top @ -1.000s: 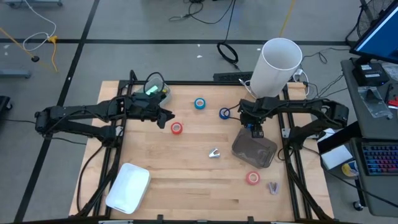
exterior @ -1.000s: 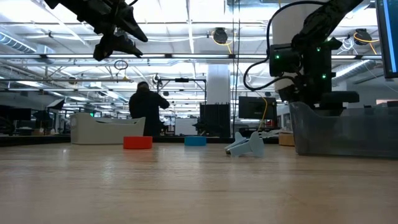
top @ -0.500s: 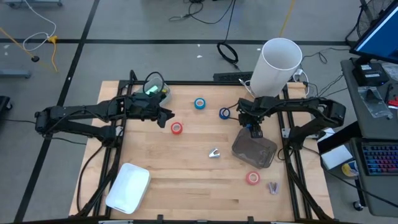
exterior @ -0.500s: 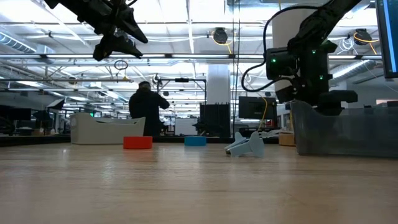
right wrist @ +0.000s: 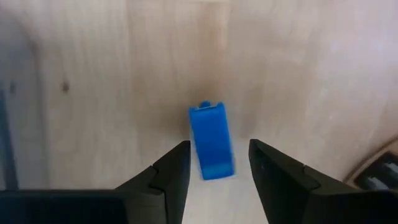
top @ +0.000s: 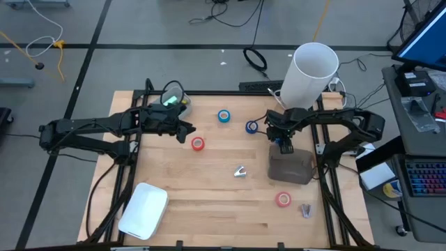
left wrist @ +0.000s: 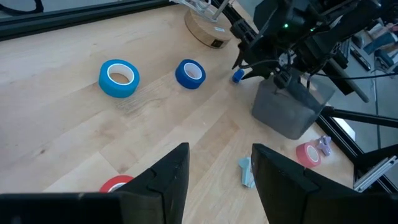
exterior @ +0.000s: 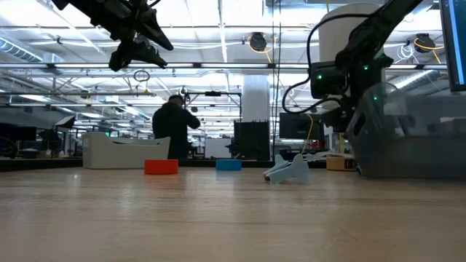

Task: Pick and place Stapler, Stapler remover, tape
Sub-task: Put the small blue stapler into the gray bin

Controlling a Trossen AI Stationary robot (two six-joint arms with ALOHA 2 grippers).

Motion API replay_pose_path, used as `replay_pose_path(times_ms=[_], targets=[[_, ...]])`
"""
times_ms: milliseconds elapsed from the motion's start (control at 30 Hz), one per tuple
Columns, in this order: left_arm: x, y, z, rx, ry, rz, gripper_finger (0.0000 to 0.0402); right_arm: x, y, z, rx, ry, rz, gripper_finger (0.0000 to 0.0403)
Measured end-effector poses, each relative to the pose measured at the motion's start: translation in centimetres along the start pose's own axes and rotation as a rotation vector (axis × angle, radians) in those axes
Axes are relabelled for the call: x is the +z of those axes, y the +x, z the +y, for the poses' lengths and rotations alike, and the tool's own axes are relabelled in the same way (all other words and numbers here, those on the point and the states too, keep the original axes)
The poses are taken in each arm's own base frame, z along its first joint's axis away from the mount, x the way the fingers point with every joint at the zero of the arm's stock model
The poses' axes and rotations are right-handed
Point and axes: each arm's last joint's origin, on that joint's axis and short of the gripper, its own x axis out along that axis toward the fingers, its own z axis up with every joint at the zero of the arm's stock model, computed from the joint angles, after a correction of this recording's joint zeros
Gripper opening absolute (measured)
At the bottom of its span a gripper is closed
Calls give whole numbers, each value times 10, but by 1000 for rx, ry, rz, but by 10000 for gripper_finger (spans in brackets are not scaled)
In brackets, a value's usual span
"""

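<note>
Overhead, the right hand [top: 282, 145] hangs touching or just beside the bin [top: 294, 169]; the left hand [top: 187, 130] waits open near red tape [top: 198, 143]. Low view: the bin leans under the right hand and may topple. Right wrist view: open fingers [right wrist: 168, 180] straddle the stapler [right wrist: 211, 144], which lies askew and off-centre, so closing could twist it loose.

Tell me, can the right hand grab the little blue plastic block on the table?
Probably yes. The right hand hangs straight over the small blue plastic block, open, one finger on each side. Only bare wooden table surrounds it, and nothing blocks the way.
</note>
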Motion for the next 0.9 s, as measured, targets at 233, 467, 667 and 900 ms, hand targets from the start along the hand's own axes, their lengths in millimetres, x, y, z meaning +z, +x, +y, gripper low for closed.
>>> replay_pose_path(times_ms=[233, 467, 667, 900], targets=[[0, 0, 0, 0, -2, 0, 172, -1, 0, 1, 3, -4, 4, 153], [0, 0, 0, 1, 0, 0, 172, 0, 0, 2, 35, -7, -13, 118], [0, 0, 0, 1, 0, 0, 172, 0, -1, 2, 48, -6, -22, 85], [0, 0, 0, 1, 0, 0, 172, 0, -1, 2, 43, 1, -19, 64]])
